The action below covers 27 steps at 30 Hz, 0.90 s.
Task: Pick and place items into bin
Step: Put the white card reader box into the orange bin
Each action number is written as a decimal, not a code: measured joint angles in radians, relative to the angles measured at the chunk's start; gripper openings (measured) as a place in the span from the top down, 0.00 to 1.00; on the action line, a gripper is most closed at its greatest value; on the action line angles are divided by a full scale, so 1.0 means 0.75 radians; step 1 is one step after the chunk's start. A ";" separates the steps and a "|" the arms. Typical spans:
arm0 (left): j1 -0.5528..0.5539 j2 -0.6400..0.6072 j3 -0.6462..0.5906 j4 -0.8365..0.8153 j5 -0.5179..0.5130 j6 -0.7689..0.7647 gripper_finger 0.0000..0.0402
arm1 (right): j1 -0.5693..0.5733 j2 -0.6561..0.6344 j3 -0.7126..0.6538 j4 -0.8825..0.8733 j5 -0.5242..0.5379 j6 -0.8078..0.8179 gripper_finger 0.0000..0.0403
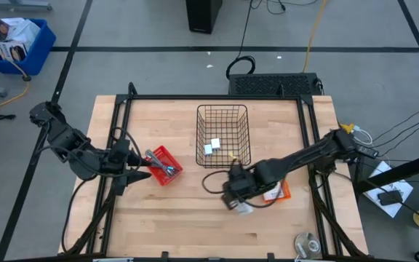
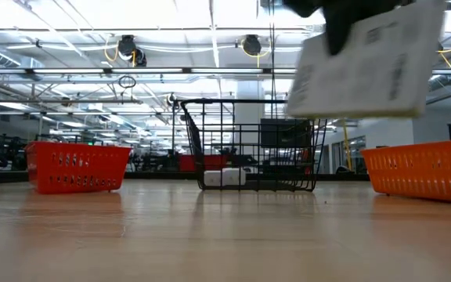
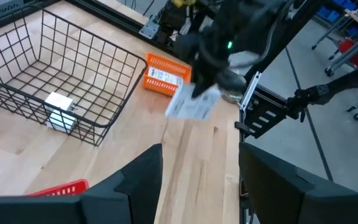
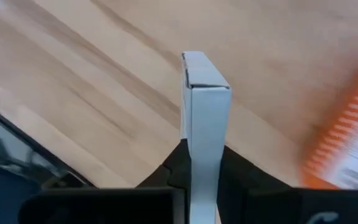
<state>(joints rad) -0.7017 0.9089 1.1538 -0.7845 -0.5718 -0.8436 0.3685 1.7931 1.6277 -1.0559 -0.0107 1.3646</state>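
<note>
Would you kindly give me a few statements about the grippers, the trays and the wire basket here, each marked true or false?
1. The right gripper is shut on a flat white box. True.
2. The white box already lies inside the wire basket. False: it is held in the air above the table, short of the basket.
3. Two small white blocks lie in the wire basket. True.
4. The left gripper holds a tool from the red tray. False: its fingers are open and empty, beside that tray.
5. The orange tray is empty. False: a printed card lies in it.
</note>
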 joint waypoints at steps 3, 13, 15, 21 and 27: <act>0.000 0.000 0.000 0.001 -0.005 0.000 0.47 | 0.017 -0.097 -0.001 -0.166 0.036 0.008 0.92; 0.014 0.001 0.000 0.004 -0.030 -0.010 0.47 | 0.092 -0.500 -0.244 -0.501 0.255 0.309 0.92; 0.029 0.001 0.000 0.005 -0.030 -0.011 0.47 | 0.094 -0.596 -0.395 -0.400 0.254 0.332 0.92; 0.074 0.001 0.000 0.005 -0.016 -0.065 0.47 | 0.078 -0.799 -0.849 0.096 0.215 0.391 0.92; 0.085 0.001 0.000 0.006 -0.007 -0.139 0.47 | 0.078 -0.916 -1.108 0.295 0.160 0.435 0.92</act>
<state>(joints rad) -0.6380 0.9096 1.1538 -0.7803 -0.5770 -0.9481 0.4267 1.1058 0.7966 -0.8348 0.1092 1.6907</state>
